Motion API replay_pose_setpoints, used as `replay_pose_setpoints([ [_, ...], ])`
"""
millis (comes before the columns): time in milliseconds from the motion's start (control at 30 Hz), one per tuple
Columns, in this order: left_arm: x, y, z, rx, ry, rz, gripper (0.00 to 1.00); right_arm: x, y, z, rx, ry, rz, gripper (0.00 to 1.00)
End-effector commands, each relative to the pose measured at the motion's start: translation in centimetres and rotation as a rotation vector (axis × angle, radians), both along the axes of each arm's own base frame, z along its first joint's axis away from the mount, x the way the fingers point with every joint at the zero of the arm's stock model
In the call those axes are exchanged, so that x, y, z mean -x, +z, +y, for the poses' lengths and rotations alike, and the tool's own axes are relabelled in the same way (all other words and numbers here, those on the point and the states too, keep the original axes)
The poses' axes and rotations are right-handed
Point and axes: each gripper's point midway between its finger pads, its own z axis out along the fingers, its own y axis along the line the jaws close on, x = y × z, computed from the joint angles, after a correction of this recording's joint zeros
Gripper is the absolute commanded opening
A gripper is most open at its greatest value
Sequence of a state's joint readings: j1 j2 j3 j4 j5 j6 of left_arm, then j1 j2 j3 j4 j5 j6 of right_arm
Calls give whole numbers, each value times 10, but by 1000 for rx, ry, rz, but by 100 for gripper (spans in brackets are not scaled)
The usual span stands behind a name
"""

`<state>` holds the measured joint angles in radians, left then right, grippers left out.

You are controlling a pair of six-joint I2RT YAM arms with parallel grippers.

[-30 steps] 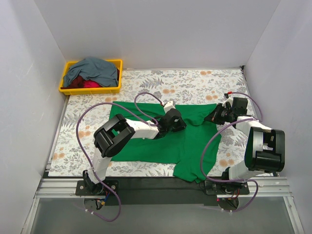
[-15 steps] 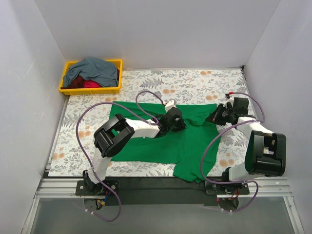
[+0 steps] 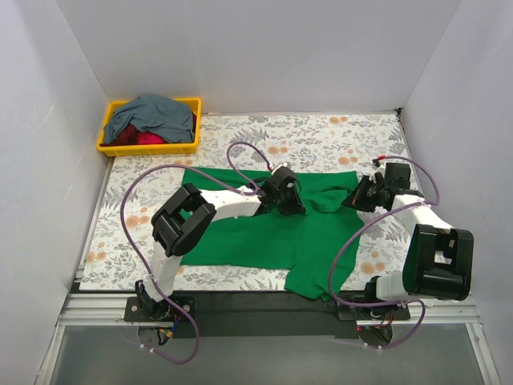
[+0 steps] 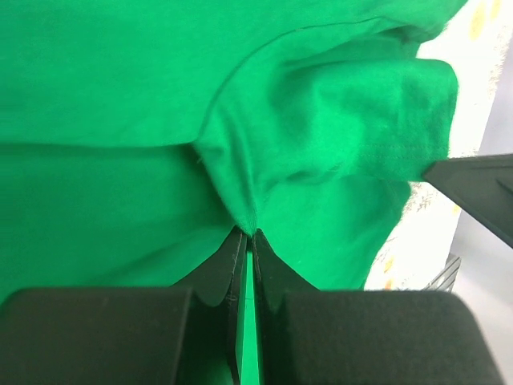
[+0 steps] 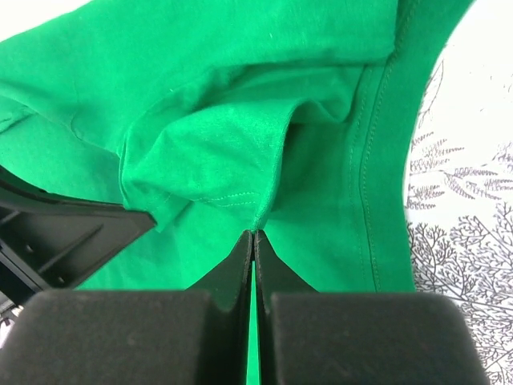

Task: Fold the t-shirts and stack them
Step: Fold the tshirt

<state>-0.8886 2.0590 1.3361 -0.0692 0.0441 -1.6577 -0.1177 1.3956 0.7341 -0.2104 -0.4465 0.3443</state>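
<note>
Top external: left gripper and right gripper clamp green t-shirt; yellow bin well apart

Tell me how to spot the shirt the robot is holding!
Start at the leafy-patterned table. The green t-shirt lies spread across its middle, pinched by the left hand and the right hand. It is the only shirt outside the yellow bin, where the grey-blue shirt and the red shirt sit heaped.

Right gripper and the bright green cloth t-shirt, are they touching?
Touching. The right wrist view shows the right gripper shut on a pinched fold of the bright green cloth t-shirt, the fabric rising straight from its fingertips.
</note>
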Motion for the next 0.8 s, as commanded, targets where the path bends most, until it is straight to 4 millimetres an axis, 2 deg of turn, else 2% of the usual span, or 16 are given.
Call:
replay_pose_setpoints([
  [0, 6, 43, 6, 51, -40, 32, 0, 12, -1, 0, 5, 4, 22, 1],
  [233, 5, 42, 19, 51, -67, 86, 0, 22, -2, 4, -23, 3, 43, 1],
  [767, 7, 50, 26, 47, -139, 120, 0, 44, 0, 9, -46, -9, 79, 1],
])
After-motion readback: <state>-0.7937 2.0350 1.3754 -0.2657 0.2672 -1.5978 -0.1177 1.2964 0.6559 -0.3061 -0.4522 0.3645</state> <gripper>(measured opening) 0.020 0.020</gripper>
